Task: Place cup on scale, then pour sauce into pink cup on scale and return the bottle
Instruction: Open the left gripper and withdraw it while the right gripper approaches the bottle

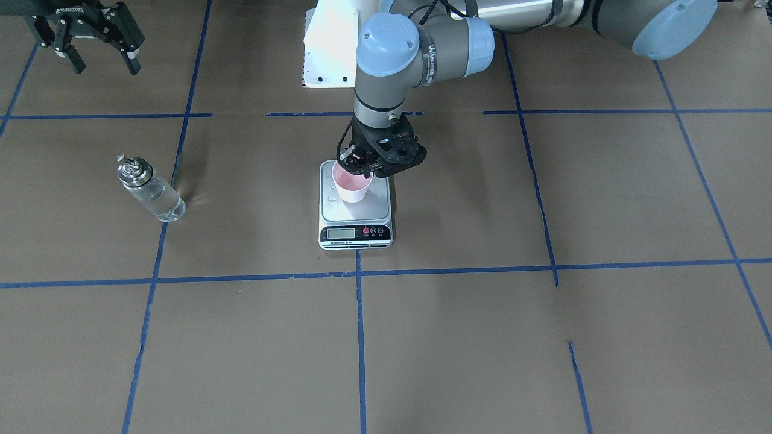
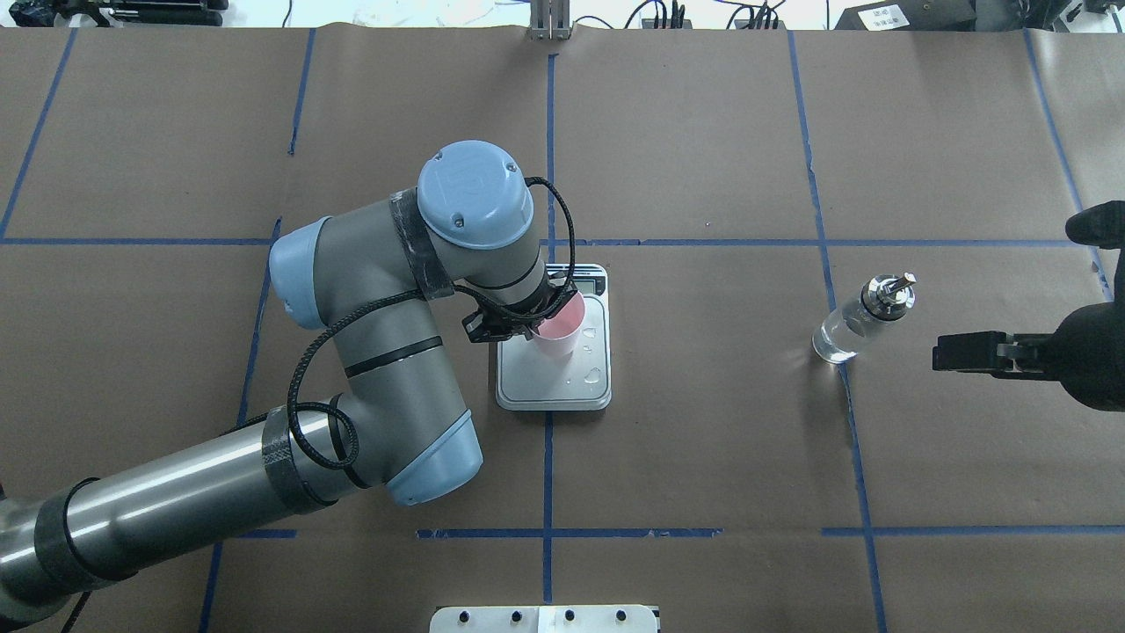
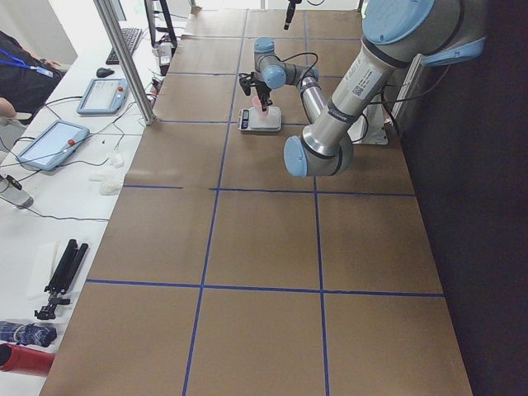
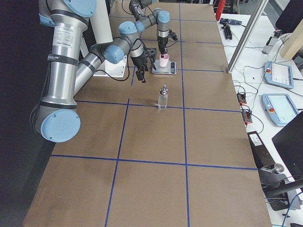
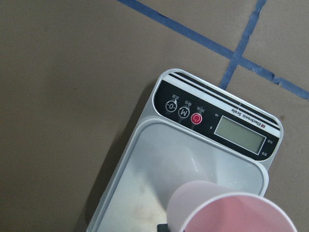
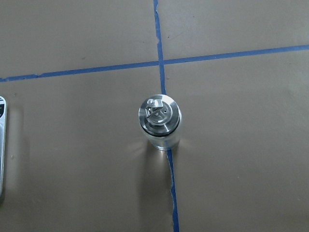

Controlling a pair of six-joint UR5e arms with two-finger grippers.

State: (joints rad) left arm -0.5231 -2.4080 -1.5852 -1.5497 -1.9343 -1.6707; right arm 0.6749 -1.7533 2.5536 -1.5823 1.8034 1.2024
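The pale pink cup [image 1: 351, 185] stands upright on the rear part of the scale's silver platform [image 1: 374, 206], or just above it. My left gripper [image 1: 362, 166] reaches down from above and is shut on the cup's rim. The left wrist view shows the cup [image 5: 227, 212] over the platform [image 5: 159, 164], behind the LCD strip. The clear glass bottle [image 1: 149, 190] with its silver pourer cap stands alone on the paper. It holds clear sauce. My right gripper [image 1: 105, 66] is open and empty, high and back from the bottle [image 6: 159, 122].
Blue tape lines divide the brown paper table. A white mounting plate [image 1: 329, 51] sits at the robot's base. Small droplets lie on the scale [image 2: 593, 378]. Tablets and cables lie on the operators' side tables [image 4: 279, 90].
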